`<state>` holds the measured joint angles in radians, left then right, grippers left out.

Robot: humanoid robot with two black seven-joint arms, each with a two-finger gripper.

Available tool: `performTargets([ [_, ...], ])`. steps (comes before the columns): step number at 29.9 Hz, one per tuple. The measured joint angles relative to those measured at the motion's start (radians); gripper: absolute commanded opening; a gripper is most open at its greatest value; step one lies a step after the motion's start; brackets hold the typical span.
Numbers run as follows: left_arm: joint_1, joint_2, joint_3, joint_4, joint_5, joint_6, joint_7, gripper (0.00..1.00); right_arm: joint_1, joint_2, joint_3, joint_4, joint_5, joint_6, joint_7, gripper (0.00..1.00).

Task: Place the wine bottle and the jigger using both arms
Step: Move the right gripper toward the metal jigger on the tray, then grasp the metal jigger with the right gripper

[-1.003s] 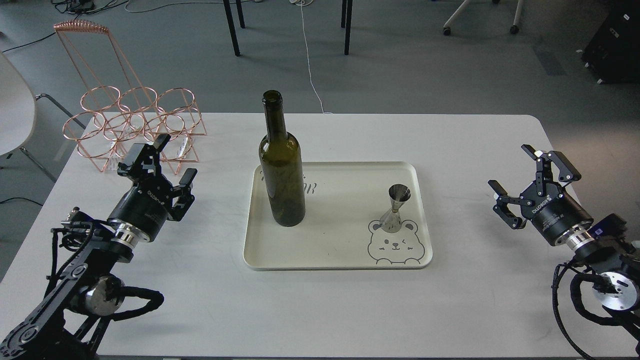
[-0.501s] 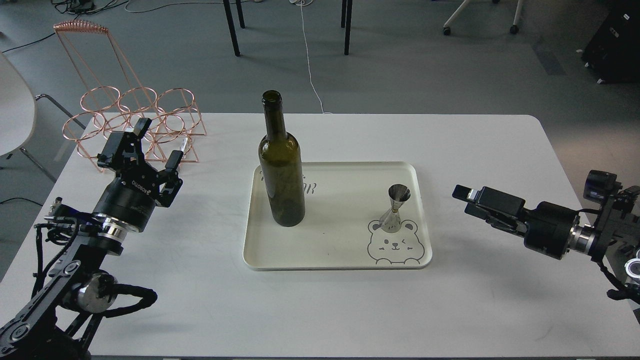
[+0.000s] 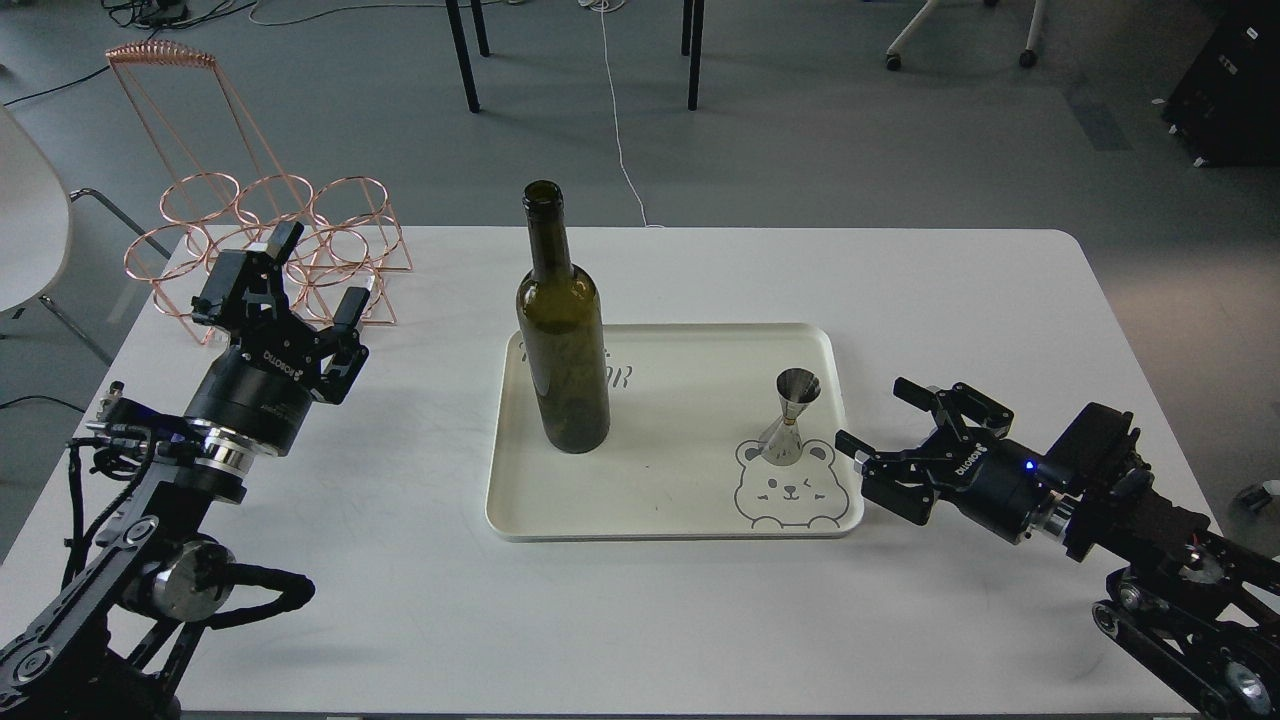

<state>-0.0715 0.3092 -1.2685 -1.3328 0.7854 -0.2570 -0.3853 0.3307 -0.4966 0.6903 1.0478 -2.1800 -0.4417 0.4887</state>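
The dark olive-green wine bottle [image 3: 562, 340] stands upright at the left end of the cream tray [image 3: 660, 500]. The small steel jigger [image 3: 790, 415] stands upright on the tray's right side, above a printed bear. My left gripper [image 3: 318, 276] is open and empty, well left of the bottle, in front of the copper rack. My right gripper [image 3: 878, 422] is open and empty, low over the table just right of the tray's right rim, a short way from the jigger.
A copper wire bottle rack [image 3: 265, 240] stands at the table's back left corner, right behind my left gripper. The white table [image 3: 950, 290] ends at a rounded corner at back right. Chair and table legs stand on the floor beyond.
My right arm has swung left and down toward the tray, its open gripper now close beside the jigger. My left gripper rose a little. Bottle and jigger have not moved.
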Motion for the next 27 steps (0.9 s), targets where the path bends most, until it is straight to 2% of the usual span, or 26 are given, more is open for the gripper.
performTargets([
  [6,0.004,0.000,0.000,-0.011,0.001,0.001,0.001,0.98,0.066,0.135,-0.032,-0.132,-0.002,-0.046,0.000,0.95],
  [15,0.005,-0.005,0.000,-0.014,0.002,0.001,0.002,0.98,0.086,0.175,-0.089,-0.179,-0.002,-0.047,0.000,0.89],
  [18,0.005,-0.005,0.000,-0.014,0.002,0.001,0.002,0.98,0.094,0.192,-0.092,-0.195,-0.002,-0.047,0.000,0.78],
  [23,0.005,-0.004,0.000,-0.014,0.002,0.000,0.002,0.98,0.122,0.222,-0.102,-0.219,-0.002,-0.047,0.000,0.51],
  [27,0.004,-0.001,0.000,-0.014,0.002,-0.001,0.002,0.98,0.133,0.230,-0.106,-0.237,-0.002,-0.047,0.000,0.35],
])
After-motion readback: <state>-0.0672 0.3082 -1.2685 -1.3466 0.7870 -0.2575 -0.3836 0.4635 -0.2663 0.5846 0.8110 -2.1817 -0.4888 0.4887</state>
